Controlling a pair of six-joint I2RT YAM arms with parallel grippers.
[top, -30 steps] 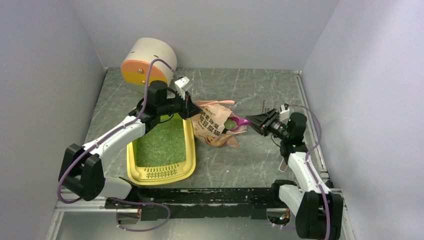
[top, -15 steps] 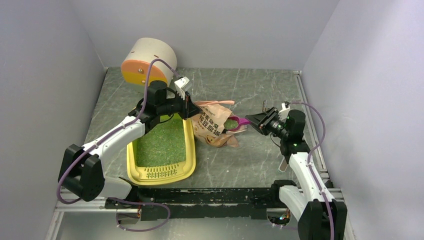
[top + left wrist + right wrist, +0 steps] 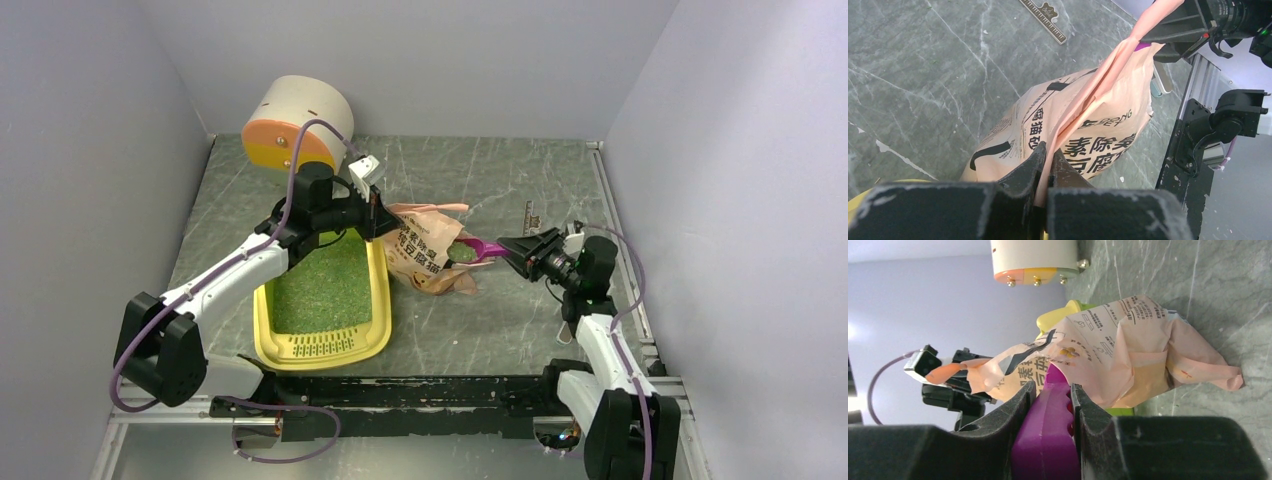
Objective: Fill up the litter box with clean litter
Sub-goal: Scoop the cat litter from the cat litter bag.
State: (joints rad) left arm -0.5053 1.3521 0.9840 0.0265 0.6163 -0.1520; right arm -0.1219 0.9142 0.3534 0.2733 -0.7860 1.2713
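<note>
On the grey worktop (image 3: pixel 520 310), the yellow litter box (image 3: pixel 379 300) sits at 8 o'clock, clean litter (image 3: pixel 320 285) covering its floor. At its 3 o'clock, the left gripper (image 3: pixel 380 218) pinches the pink bag (image 3: pixel 425 258); the right gripper (image 3: pixel 510 248) clamps a magenta scoop (image 3: pixel 480 245) at the bag's mouth.

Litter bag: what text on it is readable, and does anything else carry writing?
"素除臭" above "豆腐": large black print on the litter bag, left wrist view, cut off by a fold.
"腐猫": same bag, other side of the fold.
"DONG": small letters, same bag, the rest hidden.
Fine print in the right wrist view: too small to read.
Ruler: marks too small.
</note>
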